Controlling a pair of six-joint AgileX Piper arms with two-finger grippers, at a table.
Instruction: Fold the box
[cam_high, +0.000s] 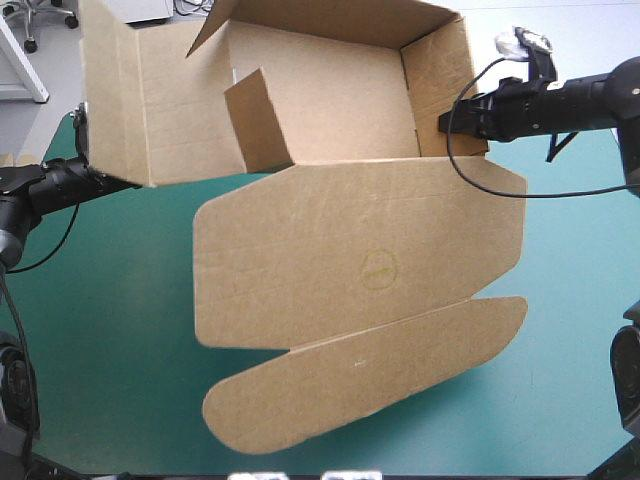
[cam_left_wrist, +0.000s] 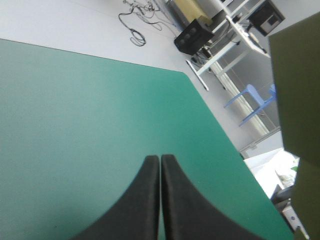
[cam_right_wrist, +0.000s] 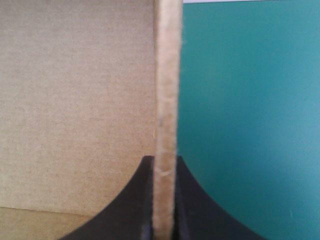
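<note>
A: Biggest first?
B: Teal-green cover (cam_high: 110, 340), below both claws. Then brown box (cam_high: 340, 100): open tray, walls raised, lid (cam_high: 360, 250) flat, stretching away from both claws toward the near edge.
A: Right claw (cam_right_wrist: 164, 165)?
B: Pinching the box's right wall, board edge between black fingers.
A: Left claw (cam_left_wrist: 160, 160)?
B: Pressed together, nothing between. Box wall just beside, bare cover ahead.
</note>
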